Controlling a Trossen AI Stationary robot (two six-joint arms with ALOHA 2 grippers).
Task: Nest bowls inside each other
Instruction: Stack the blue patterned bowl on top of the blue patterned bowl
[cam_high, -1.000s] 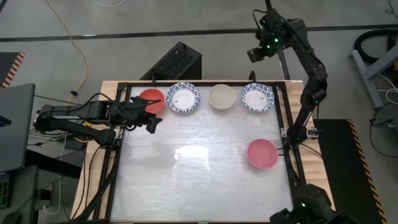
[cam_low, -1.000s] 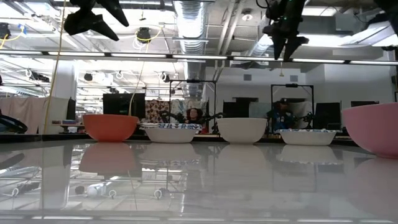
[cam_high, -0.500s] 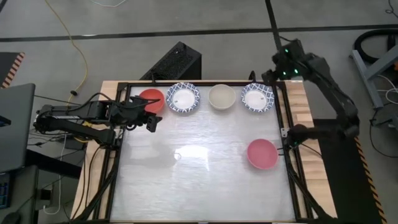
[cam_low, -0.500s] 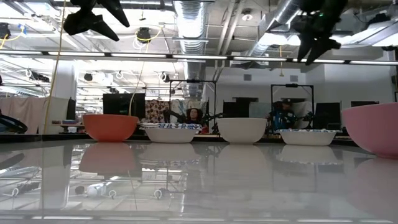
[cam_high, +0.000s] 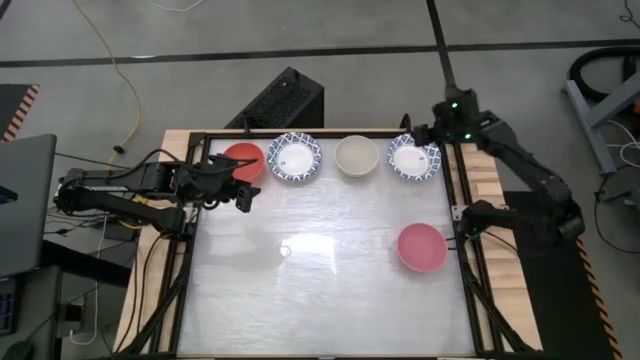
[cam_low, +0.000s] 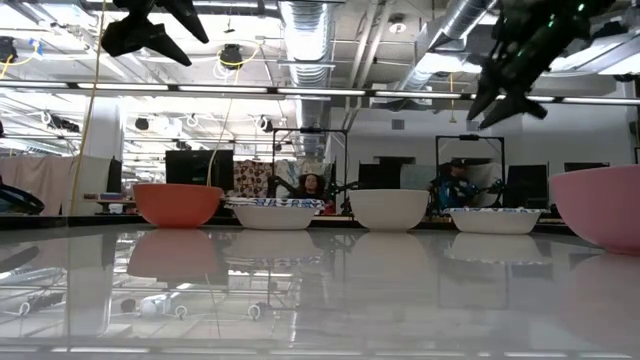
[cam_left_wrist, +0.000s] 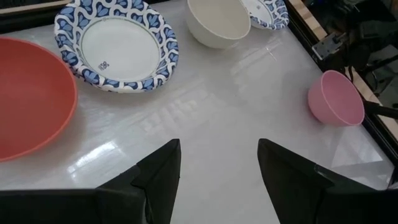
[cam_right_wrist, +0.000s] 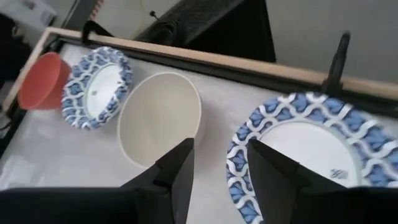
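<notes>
Four bowls stand on their bases in a row along the far edge: a red bowl (cam_high: 243, 160), a blue-patterned bowl (cam_high: 295, 157), a cream bowl (cam_high: 357, 156) and a second blue-patterned bowl (cam_high: 413, 158). A pink bowl (cam_high: 422, 247) stands alone nearer, on the right. My right gripper (cam_right_wrist: 221, 165) hangs open, slanting down above the far right corner, over the right blue-patterned bowl (cam_right_wrist: 305, 149). My left gripper (cam_left_wrist: 217, 168) is open in the air just near of the red bowl (cam_left_wrist: 25, 99), holding nothing.
A black frame (cam_high: 458, 200) rims the glossy white table top. A dark box (cam_high: 285, 100) lies beyond the far edge. The table's middle and near half (cam_high: 320, 280) carry no objects. People sit in the room behind, seen in the low view.
My right gripper has come down from high beyond the far edge toward the right blue-patterned bowl, tipping and rolling as the arm folded in. The bowls have not moved.
</notes>
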